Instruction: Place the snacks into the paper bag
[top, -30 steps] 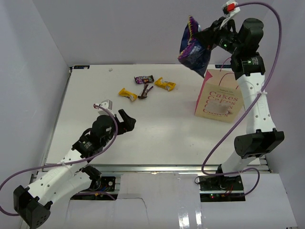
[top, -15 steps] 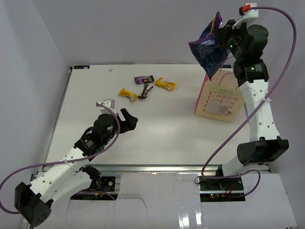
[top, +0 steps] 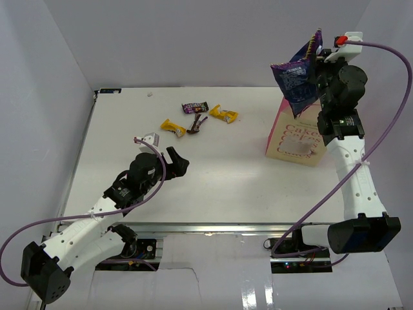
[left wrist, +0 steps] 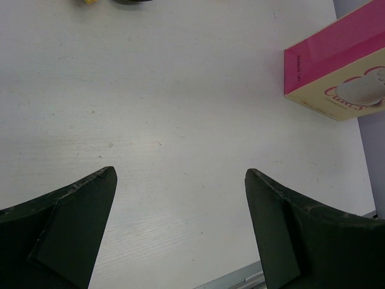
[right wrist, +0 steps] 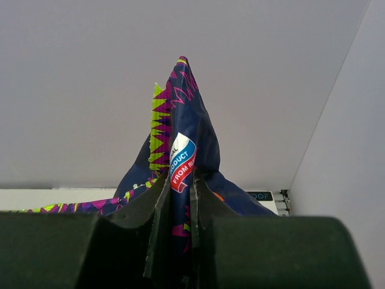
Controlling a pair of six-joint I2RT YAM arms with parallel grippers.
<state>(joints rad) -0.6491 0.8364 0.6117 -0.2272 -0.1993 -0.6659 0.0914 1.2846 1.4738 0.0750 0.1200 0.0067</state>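
My right gripper [top: 317, 59] is shut on the large dark-blue crinkly snack bag [top: 298, 77] and holds it high above the paper bag [top: 297, 135], which stands upright at the right of the table. In the right wrist view the bag's fold [right wrist: 180, 162] is pinched between the two fingers [right wrist: 157, 211]. Two yellow packets [top: 223, 114] [top: 173, 127] and two dark candy bars [top: 195, 107] [top: 197, 123] lie at the far middle of the table. My left gripper [top: 175, 161] is open and empty, low over the table's near left; the left wrist view shows the paper bag's pink side [left wrist: 328, 51].
White walls close the table on the left, back and right. The table's near edge with a metal rail [top: 206, 226] runs in front of the arm bases.
My right gripper has carried the dark-blue bag to the right, to above the paper bag's opening. My left gripper has crept slightly to the right, still open.
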